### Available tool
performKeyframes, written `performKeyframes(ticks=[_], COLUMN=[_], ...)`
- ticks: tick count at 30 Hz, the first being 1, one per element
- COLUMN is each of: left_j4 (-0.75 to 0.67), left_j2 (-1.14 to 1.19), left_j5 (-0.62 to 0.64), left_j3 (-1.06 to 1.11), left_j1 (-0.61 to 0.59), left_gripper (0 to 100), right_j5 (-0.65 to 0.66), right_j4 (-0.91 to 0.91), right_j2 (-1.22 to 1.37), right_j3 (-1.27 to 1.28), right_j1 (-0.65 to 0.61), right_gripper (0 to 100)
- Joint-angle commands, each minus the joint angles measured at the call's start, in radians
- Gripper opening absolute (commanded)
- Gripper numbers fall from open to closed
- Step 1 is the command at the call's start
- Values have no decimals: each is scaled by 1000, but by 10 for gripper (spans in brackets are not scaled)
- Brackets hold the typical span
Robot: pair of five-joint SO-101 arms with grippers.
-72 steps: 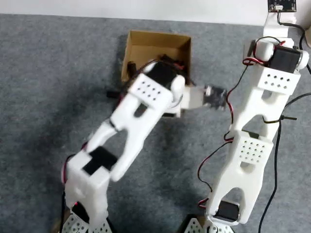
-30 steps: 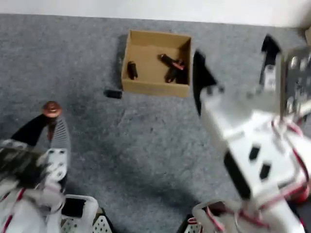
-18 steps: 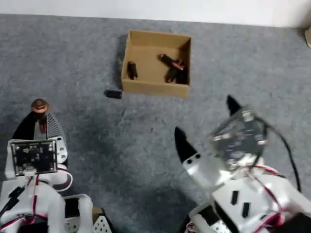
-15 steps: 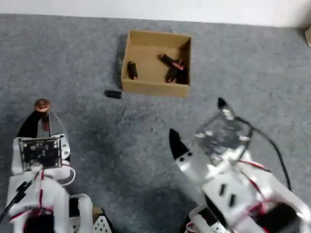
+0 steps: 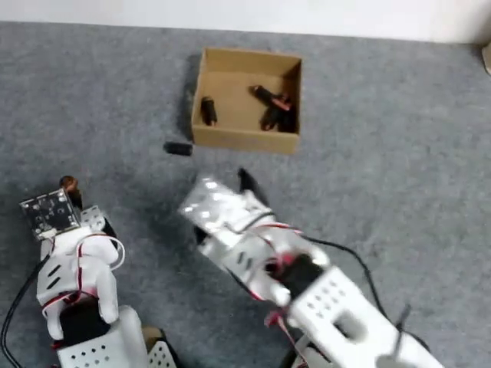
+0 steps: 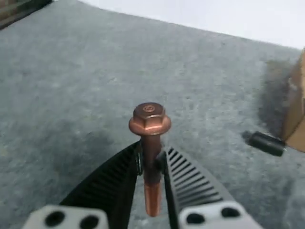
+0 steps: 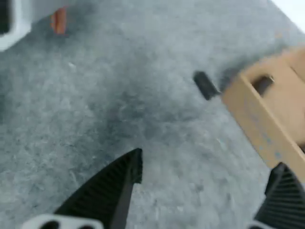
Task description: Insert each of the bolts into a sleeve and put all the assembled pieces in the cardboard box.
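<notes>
Copper bolt (image 6: 150, 138) upright in left gripper (image 6: 152, 153), blk sleeve (image 5: 179, 149) near cardboard box (image 5: 244, 139) (pcs (image 5: 270, 106) inside)

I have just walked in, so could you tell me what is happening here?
The left gripper is shut on the shank of a copper bolt. The right gripper hangs open over the grey carpet, short of the cardboard box. One black sleeve lies on the carpet outside the box, which already holds a few dark pieces.

One box (image 5: 245, 140), far on the tabletop (image 5: 399, 153), holds three dark pieces (image 5: 207, 111) (image 5: 265, 95) (image 5: 272, 117). One loose sleeve (image 5: 179, 149) lies just left of it. One copper bolt (image 6: 149, 119) is near left. Two arms (image 5: 77, 276) (image 5: 322, 295) stand near.
</notes>
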Motion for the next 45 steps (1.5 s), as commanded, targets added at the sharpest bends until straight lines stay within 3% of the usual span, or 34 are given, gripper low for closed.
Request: performKeyframes(ticks=[1, 8, 13, 20, 25, 38, 45], left_j4=[-31, -87, -91, -94, -94, -91, -91], left_j2=[-16, -16, -16, -16, -16, -16, -16], left_j5=[9, 11, 60, 66, 66, 66, 66], left_j3=[-25, -35, -42, -42, -42, -42, -42], left_j1=[-54, -151, -225, -234, -234, -234, -234], left_gripper=[6, 6, 6, 6, 6, 6, 6], right_j5=[44, 84, 144, 180, 176, 161, 127], right_j4=[-119, -278, -298, -295, -294, -354, -407], right_j2=[260, 728, 993, 1274, 1331, 1345, 1501], right_j3=[-102, -381, -619, -947, -1069, -1076, -1201], right_j1=[-18, -58, -77, 16, 56, 107, 128], right_gripper=[365, 365, 365, 365, 365, 365, 363])
